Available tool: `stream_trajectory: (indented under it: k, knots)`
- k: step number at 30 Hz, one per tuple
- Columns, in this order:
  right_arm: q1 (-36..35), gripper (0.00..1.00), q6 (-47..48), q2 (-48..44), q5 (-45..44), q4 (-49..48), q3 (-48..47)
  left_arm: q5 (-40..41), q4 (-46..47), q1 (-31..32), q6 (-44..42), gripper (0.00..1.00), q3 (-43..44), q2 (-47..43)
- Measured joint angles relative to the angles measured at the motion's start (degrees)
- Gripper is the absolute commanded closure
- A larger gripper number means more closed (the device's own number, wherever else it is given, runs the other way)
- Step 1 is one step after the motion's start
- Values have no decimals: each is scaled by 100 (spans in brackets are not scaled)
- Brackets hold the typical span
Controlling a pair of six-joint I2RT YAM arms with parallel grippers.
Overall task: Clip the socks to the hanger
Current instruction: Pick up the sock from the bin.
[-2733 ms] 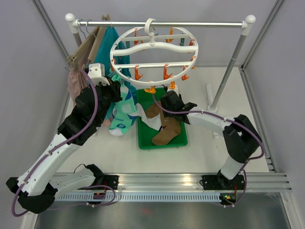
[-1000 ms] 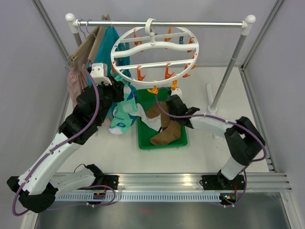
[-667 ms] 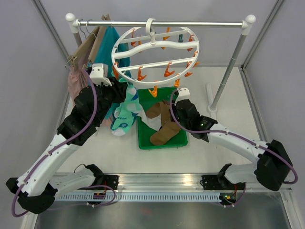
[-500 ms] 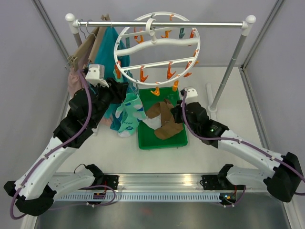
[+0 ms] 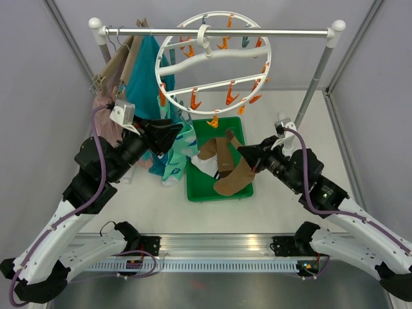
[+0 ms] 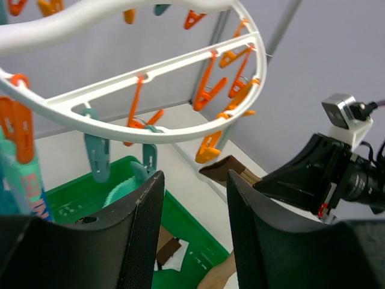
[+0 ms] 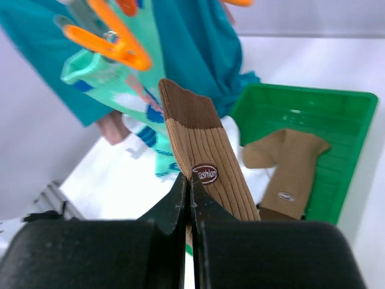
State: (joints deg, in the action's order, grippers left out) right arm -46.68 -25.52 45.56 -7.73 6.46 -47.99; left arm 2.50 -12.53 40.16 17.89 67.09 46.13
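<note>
A brown sock [image 7: 198, 138] is held pinched in the right gripper [image 7: 187, 179], below the hanger [image 6: 168, 135] and to its right. The left gripper [image 6: 194, 186], just under the hanger, is seen parted and empty. The sock's cuff should be raised squarely into a free orange peg [image 6: 207, 150] while the hanger is steadied.

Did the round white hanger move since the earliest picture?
Yes. The hanger has tipped up: its far rim now stands above the metal rail, where it earlier lay below it.
</note>
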Motion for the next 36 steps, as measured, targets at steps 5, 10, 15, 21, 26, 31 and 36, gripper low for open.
stream_trajectory:
  k: [5,10,15,21,26,31,36]
  knots:
    - [0,100,-243,-398,713,22,-240,-822,553,0,0,46,-472,-177]
    - [0,100,-686,-627,1521,-422,-424,-1475,1134,0,26,45,-883,-109]
    - [0,100,-1290,-684,2218,-1069,-446,-2072,1729,0,153,44,-1255,48]
    - [0,100,-1980,-579,2761,-1781,-450,-2846,2581,0,446,43,-1274,212]
    - [0,100,-2282,-511,2918,-2131,-450,-3449,3309,0,793,41,-1272,385]
    - [0,100,-2428,-490,3012,-2317,-457,-3908,3781,0,1093,41,-1272,588]
    - [0,100,-2535,-420,3056,-2441,-490,-4227,4266,0,1331,41,-1272,656]
